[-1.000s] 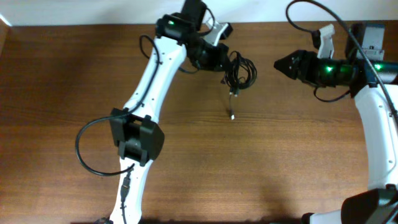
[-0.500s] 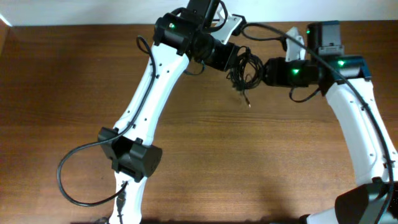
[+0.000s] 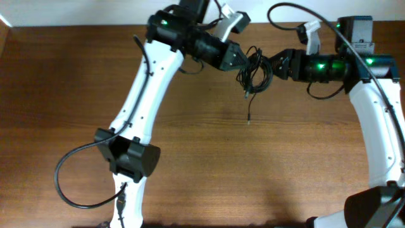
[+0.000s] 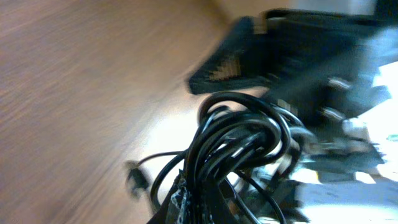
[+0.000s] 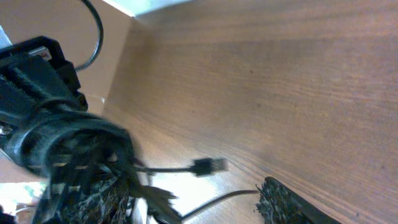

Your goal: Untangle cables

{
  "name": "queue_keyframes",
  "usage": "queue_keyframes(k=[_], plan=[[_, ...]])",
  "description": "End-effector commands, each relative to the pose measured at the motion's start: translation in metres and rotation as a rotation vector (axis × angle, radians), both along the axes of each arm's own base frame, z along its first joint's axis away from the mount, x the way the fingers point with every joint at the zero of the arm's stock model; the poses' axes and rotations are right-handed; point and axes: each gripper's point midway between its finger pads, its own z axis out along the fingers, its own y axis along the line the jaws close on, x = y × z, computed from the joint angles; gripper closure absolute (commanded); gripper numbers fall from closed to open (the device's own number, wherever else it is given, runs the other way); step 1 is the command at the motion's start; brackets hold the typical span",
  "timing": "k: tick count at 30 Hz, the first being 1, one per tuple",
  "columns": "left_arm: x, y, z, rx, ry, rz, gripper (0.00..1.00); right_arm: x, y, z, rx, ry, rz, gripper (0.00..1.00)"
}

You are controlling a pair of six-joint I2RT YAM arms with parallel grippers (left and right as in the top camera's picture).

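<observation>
The cables are a bunch of thin black loops held above the table between both grippers. One loose end hangs down to a plug. My left gripper is shut on the bunch from the left; in the left wrist view the loops rise from its jaws. My right gripper is at the bunch's right side. In the right wrist view its jaws stand wide apart, with the bunch against the left finger and a plug and a thin cord between the fingers.
The brown wooden table lies below. A pale wall edge runs along the far side. Thicker black arm cables loop near the left arm's base and above the right arm.
My left gripper carried the bunch to the right. My right gripper came in from the right up to the bunch. The hanging plug swung along with it.
</observation>
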Motion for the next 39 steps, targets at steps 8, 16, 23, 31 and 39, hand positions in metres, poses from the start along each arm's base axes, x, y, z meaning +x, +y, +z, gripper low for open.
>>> queue_keyframes(k=[8, 16, 23, 31, 39], plan=[[-0.023, 0.025, 0.081, -0.437, 0.033, -0.201, 1.0, -0.016, 0.01, 0.052, 0.21, -0.153, 0.174, 0.31], [-0.007, 0.026, 0.046, -0.235, 0.013, -0.086, 1.0, -0.034, 0.049, 0.076, 0.313, -0.24, 0.354, 0.31], [-0.005, 0.022, 0.036, -0.175, 0.013, -0.059, 1.0, -0.032, 0.049, 0.073, 0.296, -0.226, 0.335, 0.31], [-0.018, 0.011, 0.05, -0.258, 0.02, -0.128, 1.0, -0.02, 0.051, 0.062, 0.221, -0.19, 0.257, 0.31], [-0.009, 0.033, 0.06, -0.317, 0.048, -0.102, 1.0, -0.005, -0.032, 0.052, 0.213, -0.115, 0.037, 0.26]])
